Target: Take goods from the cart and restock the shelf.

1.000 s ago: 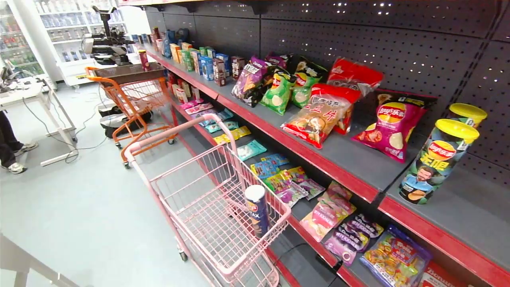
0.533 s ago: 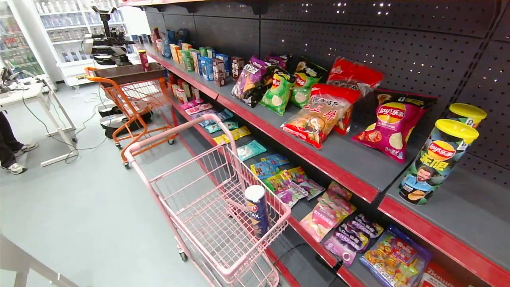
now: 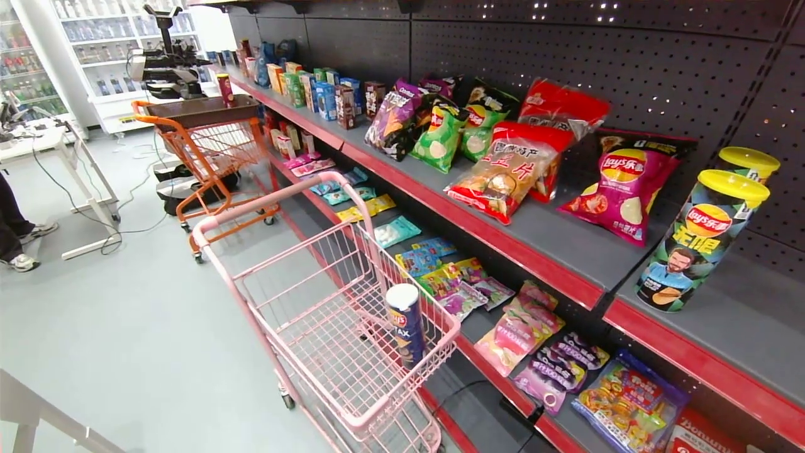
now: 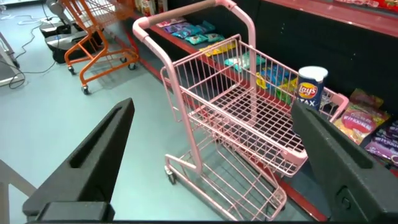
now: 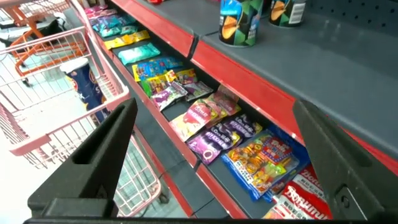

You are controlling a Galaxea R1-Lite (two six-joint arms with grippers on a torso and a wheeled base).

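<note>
Early yet: pick not begun. Dark blue cylindrical chip can with white lid (image 3: 405, 324) stands upright in the pink wire cart (image 3: 264, 207), corner nearest the grey red-edged shelf (image 3: 566, 245). Left hand (image 4: 211, 106) and right hand (image 5: 214, 106) both gape wide, empty. Next, likely: one hand closes around the can, then lifts it shelfward.

an orange cart (image 3: 214, 143) stands down the aisle, near a white table (image 3: 38, 142) and drinks coolers (image 3: 94, 56).
</note>
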